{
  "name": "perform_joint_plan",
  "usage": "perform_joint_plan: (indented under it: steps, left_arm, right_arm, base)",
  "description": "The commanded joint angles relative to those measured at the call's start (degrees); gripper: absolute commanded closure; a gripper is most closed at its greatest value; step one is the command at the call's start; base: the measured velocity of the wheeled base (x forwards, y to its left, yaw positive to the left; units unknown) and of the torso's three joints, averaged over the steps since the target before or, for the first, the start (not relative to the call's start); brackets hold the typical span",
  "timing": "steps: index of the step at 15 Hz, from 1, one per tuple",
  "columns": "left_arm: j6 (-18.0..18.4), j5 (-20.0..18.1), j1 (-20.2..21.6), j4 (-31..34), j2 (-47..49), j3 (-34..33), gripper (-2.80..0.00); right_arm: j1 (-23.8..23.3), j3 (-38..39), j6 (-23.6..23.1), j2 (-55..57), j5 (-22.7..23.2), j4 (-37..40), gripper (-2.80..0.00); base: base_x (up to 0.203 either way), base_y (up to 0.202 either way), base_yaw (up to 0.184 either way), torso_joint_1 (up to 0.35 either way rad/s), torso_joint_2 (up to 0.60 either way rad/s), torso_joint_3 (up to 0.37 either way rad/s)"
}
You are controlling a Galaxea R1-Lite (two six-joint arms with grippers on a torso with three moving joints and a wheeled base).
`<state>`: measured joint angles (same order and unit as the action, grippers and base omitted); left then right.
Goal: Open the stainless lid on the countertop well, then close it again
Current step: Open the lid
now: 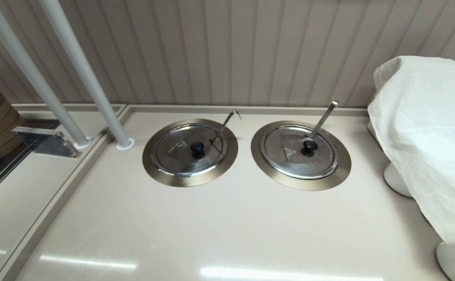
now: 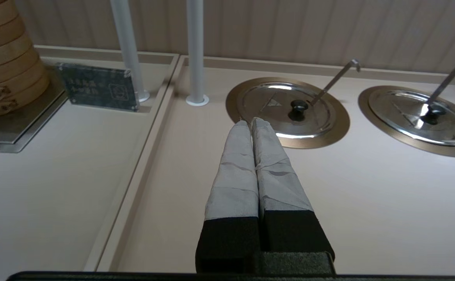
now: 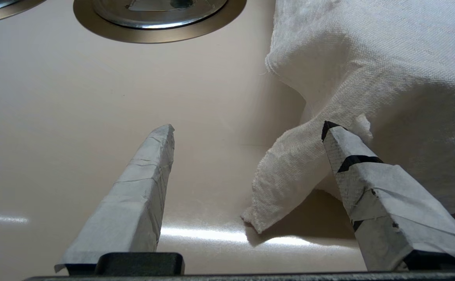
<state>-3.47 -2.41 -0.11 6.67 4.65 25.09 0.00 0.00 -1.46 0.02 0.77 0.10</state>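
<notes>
Stainless lid (image 1: 190,150) seated on the countertop well (image 1: 149,164), centre frame
Rigid, slick steel; grip the black knob (image 1: 197,147). Left claw (image 2: 251,121) pressed together, right claw (image 3: 247,130) spread

The head camera looks steeply down on the worktop (image 1: 227,226) from above. The left wrist camera faces the back wall, the right one sits lower, facing the counter; all three share the twin lid (image 1: 299,151).

Your left end effector (image 2: 250,121), fingers pressed together, hovers over the desk (image 2: 368,203); the stainless lid (image 2: 286,109) sits at 1 o'clock, seated.
</notes>
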Motion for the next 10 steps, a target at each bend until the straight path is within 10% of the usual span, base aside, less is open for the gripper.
perform_joint_plan:
  steps: [1,10]
  left_arm:
    - [-0.05,-1.41,0.01,1.59,8.22,6.73,0.00]
    - [-0.39,-6.45,-0.72,0.30,52.67,28.11,0.00]
  right_arm:
    - [0.00,0.00,-0.03,-0.02,0.02,-0.01,-2.80]
    - [0.00,0.00,-0.03,-0.02,0.02,-0.01,-2.80]
  base:
    - [0.000,0.000,0.000,0.000,0.00,0.000]
    - [0.000,0.000,0.000,0.000,0.00,0.000]
